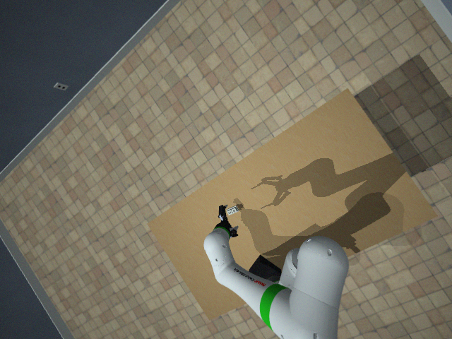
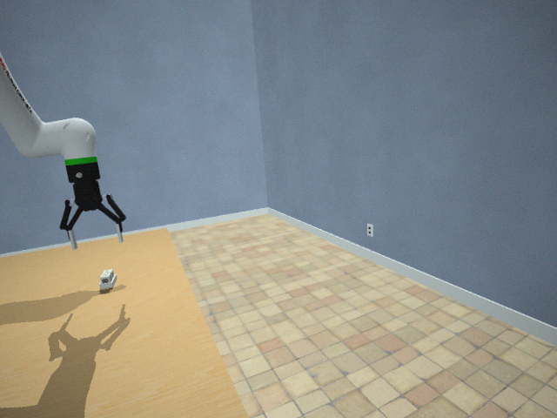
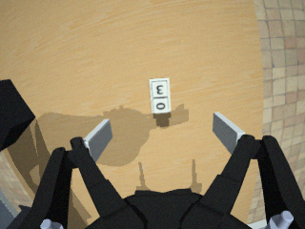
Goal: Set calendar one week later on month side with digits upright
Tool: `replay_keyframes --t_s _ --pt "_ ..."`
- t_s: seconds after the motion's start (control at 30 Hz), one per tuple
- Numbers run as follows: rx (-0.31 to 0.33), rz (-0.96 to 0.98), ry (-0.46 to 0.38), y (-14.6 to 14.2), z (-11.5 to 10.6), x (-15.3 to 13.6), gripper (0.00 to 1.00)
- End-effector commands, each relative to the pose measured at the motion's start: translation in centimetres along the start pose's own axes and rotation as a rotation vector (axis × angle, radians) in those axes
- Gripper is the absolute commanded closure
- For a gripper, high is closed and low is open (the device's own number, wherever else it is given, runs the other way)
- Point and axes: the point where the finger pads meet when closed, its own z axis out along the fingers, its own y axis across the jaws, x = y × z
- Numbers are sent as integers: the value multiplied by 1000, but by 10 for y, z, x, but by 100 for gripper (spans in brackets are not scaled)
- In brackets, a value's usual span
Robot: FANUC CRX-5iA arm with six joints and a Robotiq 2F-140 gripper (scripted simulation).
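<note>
A small white tray point(image 2: 108, 286) stands on the table below my gripper. Two white cubes sit side by side in it. In the wrist view, one cube point(image 3: 159, 89) has a dark 3-like mark on top and the other cube point(image 3: 161, 105) a dark 0-like mark, both lying sideways. The cube nearer the exterior camera point(image 2: 104, 279) shows a dark mark on its side, too small to read. My gripper point(image 1: 230, 218) point(image 2: 97, 244) point(image 3: 161, 125) is wide open and empty, above the table and clear of the cubes. The month's name cannot be read.
The wooden table point(image 1: 320, 131) point(image 2: 148, 314) point(image 3: 205, 48) carries the arm's shadows. A black box point(image 1: 263, 268) point(image 3: 13, 114) is beside the arm's base. Tiled floor point(image 1: 204, 91) point(image 2: 359, 314) point(image 3: 281, 95) lies beyond the table's edge.
</note>
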Motion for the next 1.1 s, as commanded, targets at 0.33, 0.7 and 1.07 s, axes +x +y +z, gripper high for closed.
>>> replay_keyframes --t_s 0.33,0.7,1.07 --pt "0 0 0 0 -37 0 0" --pt "0 0 0 0 -44 0 0" --pt "0 0 0 0 -44 0 0"
